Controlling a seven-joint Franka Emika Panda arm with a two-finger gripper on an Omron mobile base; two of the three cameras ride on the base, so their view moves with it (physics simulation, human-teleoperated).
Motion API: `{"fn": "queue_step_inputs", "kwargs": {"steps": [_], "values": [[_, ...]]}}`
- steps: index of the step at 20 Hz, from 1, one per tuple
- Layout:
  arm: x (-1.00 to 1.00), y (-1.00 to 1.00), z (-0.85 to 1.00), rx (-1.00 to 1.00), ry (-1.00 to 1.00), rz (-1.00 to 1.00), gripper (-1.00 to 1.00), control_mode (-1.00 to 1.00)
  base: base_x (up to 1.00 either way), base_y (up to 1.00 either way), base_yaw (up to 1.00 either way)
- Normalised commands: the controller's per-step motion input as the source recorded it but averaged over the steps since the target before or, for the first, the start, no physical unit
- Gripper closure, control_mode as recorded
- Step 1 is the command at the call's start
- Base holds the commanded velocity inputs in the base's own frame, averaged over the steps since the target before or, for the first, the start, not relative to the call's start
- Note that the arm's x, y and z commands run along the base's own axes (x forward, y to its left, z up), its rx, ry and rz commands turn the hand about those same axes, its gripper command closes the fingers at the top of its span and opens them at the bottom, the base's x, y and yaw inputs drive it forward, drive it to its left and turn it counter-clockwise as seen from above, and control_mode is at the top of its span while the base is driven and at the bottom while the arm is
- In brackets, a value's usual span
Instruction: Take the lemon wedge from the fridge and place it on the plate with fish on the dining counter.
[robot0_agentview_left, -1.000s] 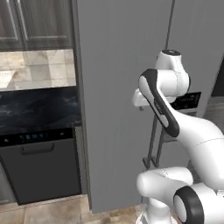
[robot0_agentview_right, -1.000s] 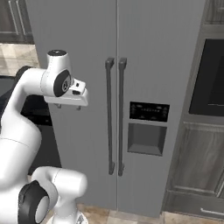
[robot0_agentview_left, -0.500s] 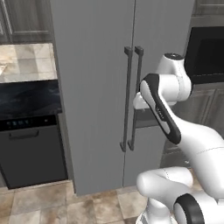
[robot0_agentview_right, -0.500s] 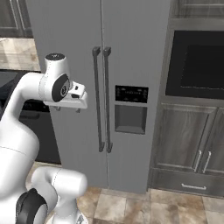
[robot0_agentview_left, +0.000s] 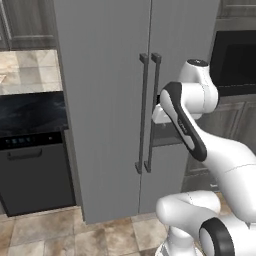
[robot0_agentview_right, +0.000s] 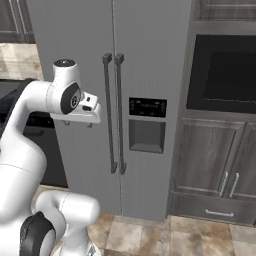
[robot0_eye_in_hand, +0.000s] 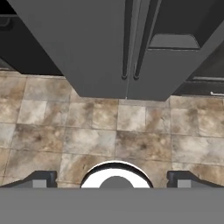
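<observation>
Since a second ago: base driven sideways, fridge (robot0_agentview_left: 125, 100) handles now centred ahead | hand (robot0_eye_in_hand: 112, 180): spread wide, empty, aimed at floor before fridge | lemon wedge: judged behind shut doors | step: approach | next: door handle (robot0_agentview_right: 106, 112) to be grasped, pulled.

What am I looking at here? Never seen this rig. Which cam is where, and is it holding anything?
It's a rendered kitchen with a white robot arm on a driving base. Two cameras sit on the base behind the arm, one to its left and one to its right; the third sits on the hand and looks along the gripper. The arm faces the fridge, a tall grey unit with both doors closed and two dark bar handles at the middle seam. The dark dishwasher stands beside it, and a built-in oven on the other side. In the hand view the fingertips stand wide apart over tiled floor, holding nothing.
</observation>
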Motion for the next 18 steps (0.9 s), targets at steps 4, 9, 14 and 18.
{"fn": "queue_step_inputs", "kwargs": {"steps": [4,9,14,18], "values": [[0.00,0.00,0.00,0.00,0.00,0.00,-1.00,1.00,0.24,0.00,0.00],[0.00,0.00,0.00,0.00,0.00,0.00,-1.00,1.00,0.16,-0.13,0.00],[0.00,0.00,0.00,0.00,0.00,0.00,-1.00,1.00,0.00,-0.23,0.00],[0.00,0.00,0.00,0.00,0.00,0.00,-1.00,1.00,0.00,0.00,0.00]]}}
